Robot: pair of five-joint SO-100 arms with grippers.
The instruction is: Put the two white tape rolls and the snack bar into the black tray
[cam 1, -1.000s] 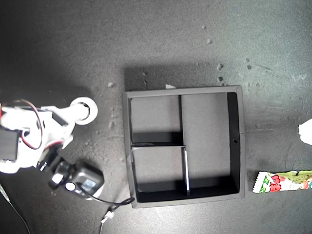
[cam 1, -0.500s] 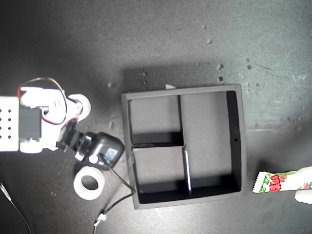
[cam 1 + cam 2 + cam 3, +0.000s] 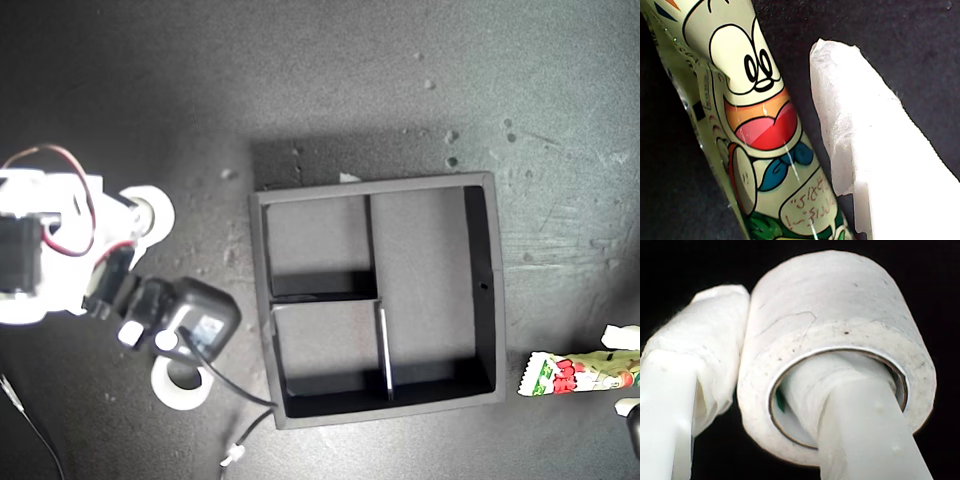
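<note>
The black tray lies mid-table with all its compartments bare. My second gripper at the exterior view's left is shut on one white tape roll, with one finger through the roll's hole and the other against its outer wall. The other tape roll lies flat on the table below it, partly hidden by the arm's camera. The snack bar lies at the exterior view's right edge. My first gripper stands open over its far end, one white-taped finger beside the wrapper, not touching.
A black cable runs from the second arm's camera past the tray's lower corner on the exterior view's left. Pale specks dot the dark tabletop above the tray.
The second arm shifted, carrying its roll slightly toward the exterior view's left; the lying roll came into sight, then was partly covered. The first gripper came down over the snack bar's end.
</note>
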